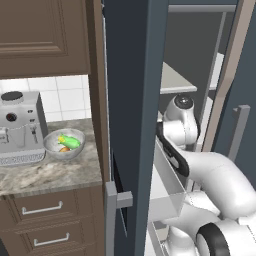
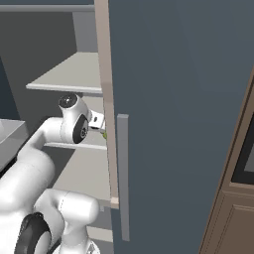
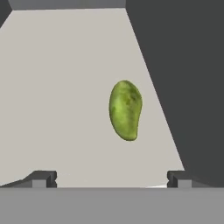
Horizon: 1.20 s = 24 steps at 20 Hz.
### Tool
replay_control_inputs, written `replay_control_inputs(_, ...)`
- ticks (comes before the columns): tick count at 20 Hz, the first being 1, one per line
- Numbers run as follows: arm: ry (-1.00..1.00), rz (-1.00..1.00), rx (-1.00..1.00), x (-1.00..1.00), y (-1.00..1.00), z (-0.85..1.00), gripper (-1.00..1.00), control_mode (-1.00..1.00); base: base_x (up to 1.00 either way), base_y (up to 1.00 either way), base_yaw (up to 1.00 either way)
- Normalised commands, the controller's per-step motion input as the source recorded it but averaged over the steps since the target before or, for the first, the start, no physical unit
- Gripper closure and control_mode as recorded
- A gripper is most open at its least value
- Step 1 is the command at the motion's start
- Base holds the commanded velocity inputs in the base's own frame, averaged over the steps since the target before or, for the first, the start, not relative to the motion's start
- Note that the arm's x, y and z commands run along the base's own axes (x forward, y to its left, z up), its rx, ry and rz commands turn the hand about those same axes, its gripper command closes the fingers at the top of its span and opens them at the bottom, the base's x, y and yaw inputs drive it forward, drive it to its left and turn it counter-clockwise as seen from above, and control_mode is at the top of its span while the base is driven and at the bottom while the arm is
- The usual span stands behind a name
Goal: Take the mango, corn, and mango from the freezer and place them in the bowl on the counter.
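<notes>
Your arm reaches into the freezer (image 1: pixel 135 100) between its open left door and shut right door, tight against the door edge. In the hand view your gripper (image 3: pixel 111 179) stands wide open, holding nothing; the mango (image 3: pixel 125 110) lies on the pale shelf (image 3: pixel 65 87) at 12 o'clock, dark wall close at 2. Bowl (image 1: pixel 64 144) sits on the counter (image 1: pixel 50 172), beside the coffee machine (image 1: pixel 20 127), with produce inside. No readable writing.

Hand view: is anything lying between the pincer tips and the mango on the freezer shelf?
No. In the hand view the open pincer faces the mango across bare pale shelf; nothing lies between them.
</notes>
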Motion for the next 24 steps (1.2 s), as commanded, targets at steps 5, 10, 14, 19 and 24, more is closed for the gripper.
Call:
replay_control_inputs(5,0.00,0.00,0.00,0.19,-0.10,-0.10,-1.00,-1.00,0.00,0.00,0.00)
replay_control_inputs(10,0.00,0.00,0.00,0.14,-0.01,-0.24,-1.00,-1.00,0.00,0.00,0.00)
replay_control_inputs(14,0.00,0.00,0.00,0.13,0.00,-0.25,-1.00,-1.00,0.00,0.00,0.00)
replay_control_inputs(19,0.00,0.00,0.00,0.26,0.00,-0.14,-1.00,-1.00,0.00,0.00,0.00)
replay_control_inputs(24,0.00,-0.03,0.00,0.21,-0.05,-0.03,-1.00,-1.00,0.00,0.00,0.00)
